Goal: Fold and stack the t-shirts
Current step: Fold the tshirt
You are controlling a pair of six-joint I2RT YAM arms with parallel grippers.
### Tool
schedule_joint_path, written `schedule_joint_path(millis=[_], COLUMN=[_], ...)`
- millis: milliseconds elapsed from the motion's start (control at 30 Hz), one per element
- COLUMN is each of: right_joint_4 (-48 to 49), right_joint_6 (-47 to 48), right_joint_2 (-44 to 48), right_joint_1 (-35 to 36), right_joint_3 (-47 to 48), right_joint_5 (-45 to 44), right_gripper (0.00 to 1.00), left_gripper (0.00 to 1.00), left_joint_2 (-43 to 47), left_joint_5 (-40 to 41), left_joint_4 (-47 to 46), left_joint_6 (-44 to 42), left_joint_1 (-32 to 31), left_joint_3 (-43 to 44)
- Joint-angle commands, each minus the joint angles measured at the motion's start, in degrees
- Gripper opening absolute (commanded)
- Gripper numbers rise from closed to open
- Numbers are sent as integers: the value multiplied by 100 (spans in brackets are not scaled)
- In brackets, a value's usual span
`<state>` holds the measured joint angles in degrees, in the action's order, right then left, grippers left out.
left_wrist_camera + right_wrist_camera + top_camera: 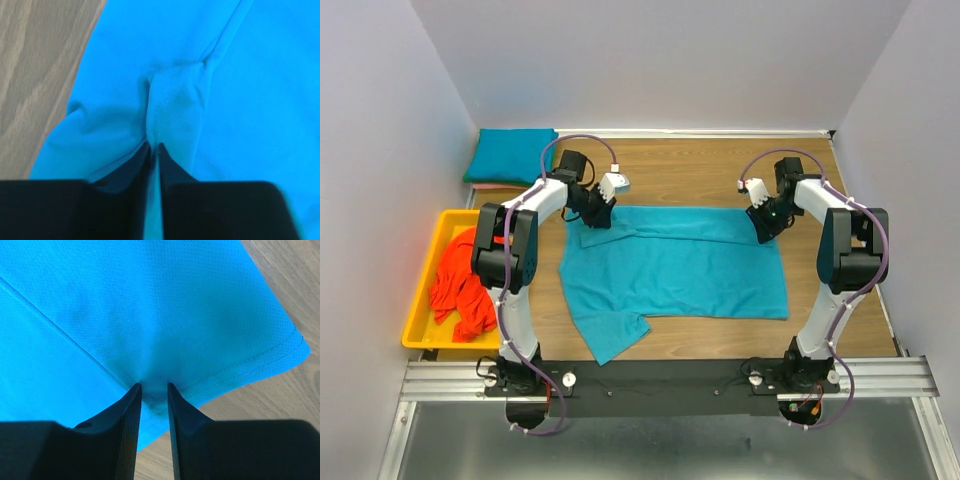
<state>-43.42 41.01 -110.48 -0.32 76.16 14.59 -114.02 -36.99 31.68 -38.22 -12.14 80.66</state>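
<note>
A teal-blue t-shirt (675, 270) lies spread on the wooden table, its far edge folded over in a strip. My left gripper (593, 214) is at the shirt's far left corner, shut on a pinched ridge of the cloth (175, 107). My right gripper (763, 226) is at the far right corner, with its jaws narrowly apart around the hemmed edge (200, 325) and cloth between the tips. A second teal-blue t-shirt (510, 155) lies folded at the far left corner of the table. An orange-red t-shirt (460, 285) is crumpled in the yellow tray.
The yellow plastic tray (428, 270) sits on the table, along its left edge. White walls close in the left, far and right sides. Bare wood (700, 170) shows beyond the spread shirt, and the arm bases' rail (660, 375) runs along the near edge.
</note>
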Motion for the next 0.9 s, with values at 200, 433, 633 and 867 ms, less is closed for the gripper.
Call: schedule_joint_path(millis=[200, 433, 633, 867], right_joint_4=[-158, -158, -167, -281], right_joint_6=[126, 152, 196, 135], right_joint_2=[114, 149, 211, 430], right_joint_1=[23, 23, 23, 23], right_joint_3=[30, 39, 30, 206], right_joint_5=[-149, -141, -176, -27], right_gripper=[34, 34, 34, 32], left_gripper=[0, 4, 18, 28], left_joint_2=[415, 1039, 1557, 1357], left_joint_5=[-590, -634, -116, 26], left_joint_4=[1208, 1596, 1788, 1851], left_joint_6=[-1090, -1566, -1934, -1787], left_joint_1=[-69, -419, -860, -448], left_joint_3=[-77, -762, -1176, -483])
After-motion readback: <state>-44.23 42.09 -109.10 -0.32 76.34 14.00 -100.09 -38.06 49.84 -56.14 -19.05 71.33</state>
